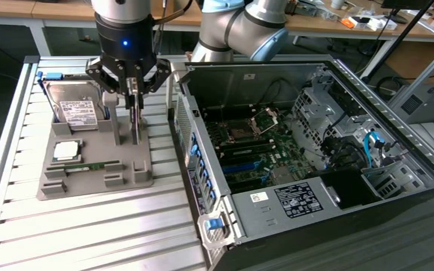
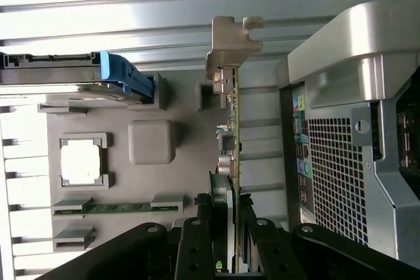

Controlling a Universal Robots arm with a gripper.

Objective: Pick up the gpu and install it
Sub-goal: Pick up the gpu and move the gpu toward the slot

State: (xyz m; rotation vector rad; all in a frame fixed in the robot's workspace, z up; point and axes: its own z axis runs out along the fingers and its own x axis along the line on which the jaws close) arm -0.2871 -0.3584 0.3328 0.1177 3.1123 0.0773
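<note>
Tool clamped on gpu edge | gpu upright at gray holder | exterior view: hard drive 9 o'clock of gpu, PC case 3 o'clock

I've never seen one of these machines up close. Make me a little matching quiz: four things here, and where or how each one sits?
1 gpu
2 hard drive
3 memory stick
4 computer case

A lying flat in the gray holder
B side open, boards showing
C on edge, in the gripper
D standing at the holder's end, blue frame

Pairs: 1-C, 2-D, 3-A, 4-B
</note>
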